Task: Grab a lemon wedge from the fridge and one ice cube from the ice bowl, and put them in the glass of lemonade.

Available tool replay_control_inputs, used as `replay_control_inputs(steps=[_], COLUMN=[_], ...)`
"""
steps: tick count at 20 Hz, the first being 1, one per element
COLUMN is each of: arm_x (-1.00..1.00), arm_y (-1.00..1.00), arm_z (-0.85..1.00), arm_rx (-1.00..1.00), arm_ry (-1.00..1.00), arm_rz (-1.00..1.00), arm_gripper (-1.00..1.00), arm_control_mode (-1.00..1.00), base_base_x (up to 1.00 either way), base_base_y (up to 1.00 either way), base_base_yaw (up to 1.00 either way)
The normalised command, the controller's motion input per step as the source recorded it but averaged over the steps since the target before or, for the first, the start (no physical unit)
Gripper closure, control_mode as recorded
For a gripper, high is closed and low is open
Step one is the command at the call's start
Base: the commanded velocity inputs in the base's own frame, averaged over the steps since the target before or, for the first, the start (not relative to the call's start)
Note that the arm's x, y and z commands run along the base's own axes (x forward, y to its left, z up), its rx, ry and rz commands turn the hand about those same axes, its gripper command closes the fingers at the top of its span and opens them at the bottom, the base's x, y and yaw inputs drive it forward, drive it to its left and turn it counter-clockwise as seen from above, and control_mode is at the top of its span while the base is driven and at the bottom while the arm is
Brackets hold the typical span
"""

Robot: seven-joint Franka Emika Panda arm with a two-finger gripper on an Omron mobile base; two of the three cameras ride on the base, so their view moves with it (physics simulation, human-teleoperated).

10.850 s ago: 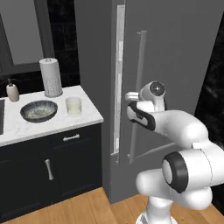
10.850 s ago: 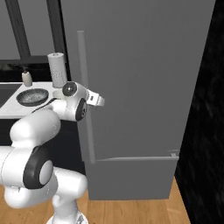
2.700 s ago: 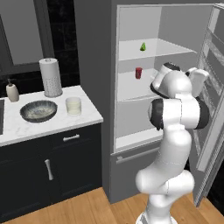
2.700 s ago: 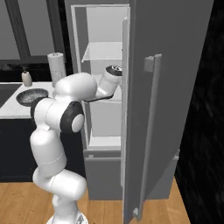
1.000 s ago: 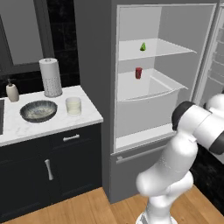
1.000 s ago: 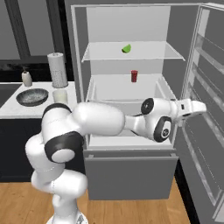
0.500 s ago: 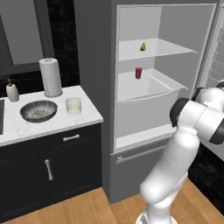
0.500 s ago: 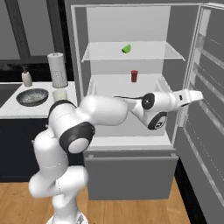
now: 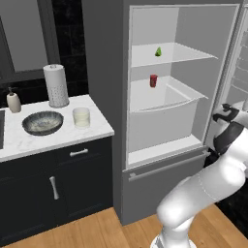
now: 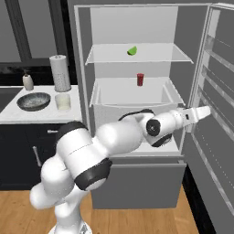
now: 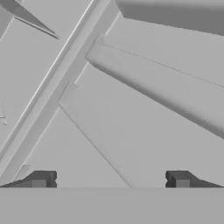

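Observation:
The fridge [image 9: 104,72] stands with its door [image 10: 218,105] swung wide to the right. A tiny yellow-green lemon wedge [image 9: 158,51] [image 10: 132,50] lies on the upper shelf. On the marble counter to the left sit the speckled ice bowl [image 9: 42,122] [image 10: 33,101] and the glass of lemonade [image 9: 81,117] [image 10: 62,101]. My gripper [image 10: 203,111] [image 11: 109,180] is open and holds nothing. It reaches out to the right, close to the door's inner racks, well below and right of the wedge. The dark fingertips [image 11: 41,179] stand far apart.
A small red object [image 9: 153,80] stands on the shelf under the wedge, above a pale drawer bin [image 10: 132,98]. A paper-towel roll [image 9: 56,85] and a soap bottle [image 9: 13,101] stand behind the bowl. Dark navy cabinets [image 9: 53,184] sit under the counter.
The fridge door, shut at first, is now wide open. Over the last second my arm has folded in and the gripper has dropped slightly along the door's inner side.

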Motion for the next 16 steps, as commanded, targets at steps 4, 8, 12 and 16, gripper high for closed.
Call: replay_control_inputs(steps=[4, 8, 12, 16], arm_x=[-0.32, -0.32, -0.28, -0.29], arm_y=[0.44, 0.31, 0.18, 0.21], arm_z=[1.0, 1.0, 1.0, 1.0], arm_rx=[0.0, -0.01, -0.05, -0.07], arm_ry=[0.0, 0.01, 0.07, 0.15], arm_rz=[0.03, 0.04, 0.09, 0.13], arm_gripper=[-1.0, -1.0, -1.0, -1.0], arm_control_mode=[-1.0, -1.0, -1.0, -1.0], base_base_x=[0.0, 0.0, 0.0, 0.0], base_base_y=[0.0, 0.0, 0.0, 0.0], base_base_yaw=[0.0, 0.0, 0.0, 0.0])
